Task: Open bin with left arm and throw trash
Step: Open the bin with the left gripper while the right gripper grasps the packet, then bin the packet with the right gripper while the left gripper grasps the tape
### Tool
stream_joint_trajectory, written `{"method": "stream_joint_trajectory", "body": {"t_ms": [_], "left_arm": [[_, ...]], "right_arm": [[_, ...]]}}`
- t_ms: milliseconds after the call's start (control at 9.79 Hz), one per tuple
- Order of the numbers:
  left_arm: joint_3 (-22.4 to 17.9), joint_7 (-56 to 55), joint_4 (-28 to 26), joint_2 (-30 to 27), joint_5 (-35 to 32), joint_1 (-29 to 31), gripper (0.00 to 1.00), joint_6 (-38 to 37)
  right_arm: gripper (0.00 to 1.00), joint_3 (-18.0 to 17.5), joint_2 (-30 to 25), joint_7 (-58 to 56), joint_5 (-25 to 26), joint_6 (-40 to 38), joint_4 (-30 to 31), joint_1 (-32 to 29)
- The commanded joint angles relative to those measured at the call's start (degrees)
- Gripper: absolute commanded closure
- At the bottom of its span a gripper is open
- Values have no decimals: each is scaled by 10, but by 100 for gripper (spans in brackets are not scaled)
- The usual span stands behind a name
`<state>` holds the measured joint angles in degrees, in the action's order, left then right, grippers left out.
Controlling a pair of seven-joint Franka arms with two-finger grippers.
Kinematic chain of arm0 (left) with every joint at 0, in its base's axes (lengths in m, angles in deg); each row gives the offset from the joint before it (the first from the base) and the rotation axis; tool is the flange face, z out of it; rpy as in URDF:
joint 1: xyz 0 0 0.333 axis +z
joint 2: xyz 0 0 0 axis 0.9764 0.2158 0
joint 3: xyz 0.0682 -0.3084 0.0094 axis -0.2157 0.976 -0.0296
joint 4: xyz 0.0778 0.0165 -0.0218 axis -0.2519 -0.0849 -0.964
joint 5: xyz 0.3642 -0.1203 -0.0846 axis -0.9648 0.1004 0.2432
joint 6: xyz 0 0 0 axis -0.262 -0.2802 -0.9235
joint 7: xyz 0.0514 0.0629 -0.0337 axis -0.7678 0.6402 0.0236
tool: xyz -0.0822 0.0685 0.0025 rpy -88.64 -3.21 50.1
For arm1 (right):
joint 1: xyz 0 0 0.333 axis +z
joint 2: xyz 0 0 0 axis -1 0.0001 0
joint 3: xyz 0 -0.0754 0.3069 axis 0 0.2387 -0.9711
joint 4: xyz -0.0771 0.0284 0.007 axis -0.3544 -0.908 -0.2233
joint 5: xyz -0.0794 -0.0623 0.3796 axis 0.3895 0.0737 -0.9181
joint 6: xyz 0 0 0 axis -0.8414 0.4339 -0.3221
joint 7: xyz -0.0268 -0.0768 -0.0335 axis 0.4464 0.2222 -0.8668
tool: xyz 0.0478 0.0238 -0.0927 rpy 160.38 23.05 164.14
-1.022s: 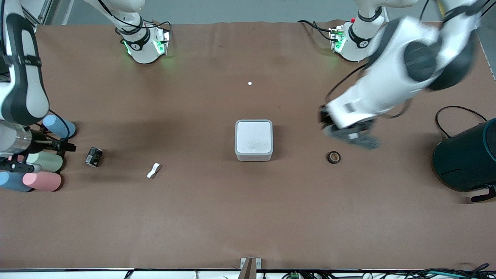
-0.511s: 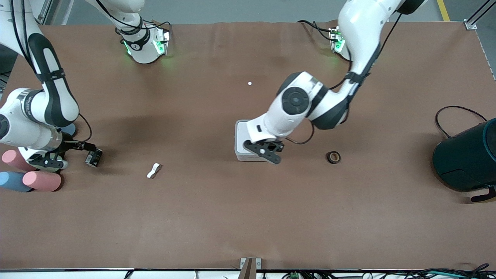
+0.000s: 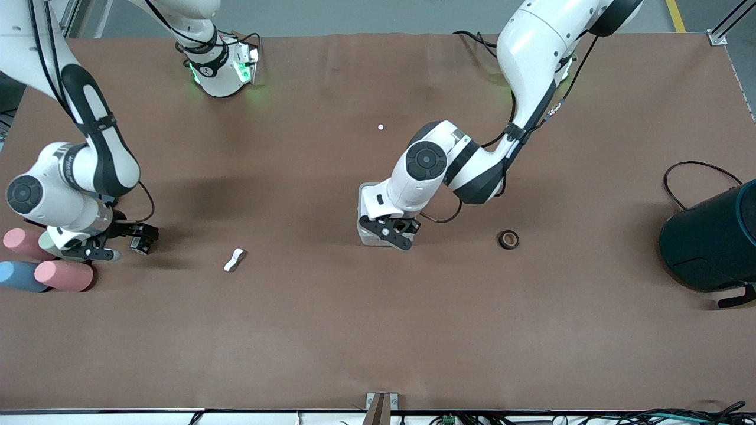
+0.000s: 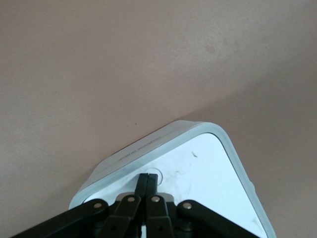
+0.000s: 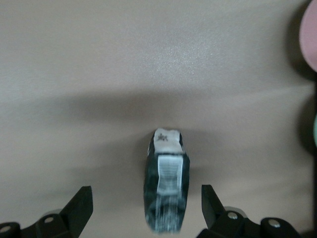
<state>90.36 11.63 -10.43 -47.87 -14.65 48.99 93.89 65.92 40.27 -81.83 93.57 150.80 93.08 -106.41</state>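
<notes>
Left tool (image 4: 147, 179) newly at bin (image 4: 208, 168) edge

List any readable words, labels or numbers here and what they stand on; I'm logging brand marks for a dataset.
No text can be read.
Bin: a dark line of print along its wall under the lid, too small to read.
Black foil packet: a star mark and white print, too blurred to read.
Right arm's forearm: lettering, too small to read.

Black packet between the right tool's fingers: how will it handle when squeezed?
The black packet looks like crinkled foil, so it probably crumples and weighs little. Its glossy skin may slip. The open right tool straddles it, apparently lying flat on the table, so rolling seems unlikely.
</notes>
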Motion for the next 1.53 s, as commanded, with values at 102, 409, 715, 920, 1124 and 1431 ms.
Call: {"method": "stream_joint_trajectory", "body": {"t_ms": [102,409,715,920,1124,1431], "left_arm": [[-2,-81,2,2,-10,-6,100,-7],[-12,-123,4,-93,-12,46,98,-124],[-10,91,-24,-96,-8,168,47,-162],[-10,179,-48,-64,-6,205,0,-148],[-11,183,-90,-50,-12,222,0,-111],[-12,186,-211,-64,-56,248,0,23]], "right_arm": [[65,-2,16,0,16,13,3,-2],[100,-4,16,-6,16,-36,-18,0],[100,-10,-23,-4,15,-58,-21,26],[100,-10,-108,30,10,-174,-56,156],[100,-9,-111,115,11,-234,-134,273],[100,-9,-45,128,6,-226,-253,412]]}}
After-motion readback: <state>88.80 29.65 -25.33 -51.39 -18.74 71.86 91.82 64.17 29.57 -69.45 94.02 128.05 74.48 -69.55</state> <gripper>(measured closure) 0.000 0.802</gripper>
